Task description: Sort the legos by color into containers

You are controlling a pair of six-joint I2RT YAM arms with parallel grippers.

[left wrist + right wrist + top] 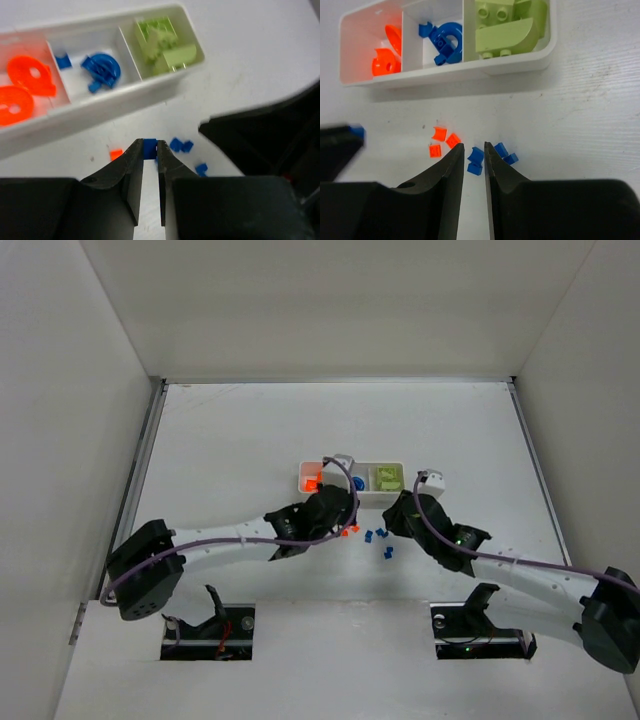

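The white tray (107,111) has three compartments: orange pieces (27,80) on the left, dark-blue pieces (101,69) in the middle, lime-green bricks (165,45) on the right. My left gripper (150,147) is shut on a tiny dark-blue brick (149,149), just in front of the tray. My right gripper (474,150) is open, its jaws empty and well above the table, not yet around two tiny blue bricks (475,161) there. Two more blue bricks (504,153) lie just right of it and three small orange bricks (442,140) just left.
In the top view the tray (352,498) sits mid-table, with both grippers (345,518) (392,523) close together in front of it. Loose blue bricks (378,536) and orange bricks (346,531) lie between them. White walls enclose the table.
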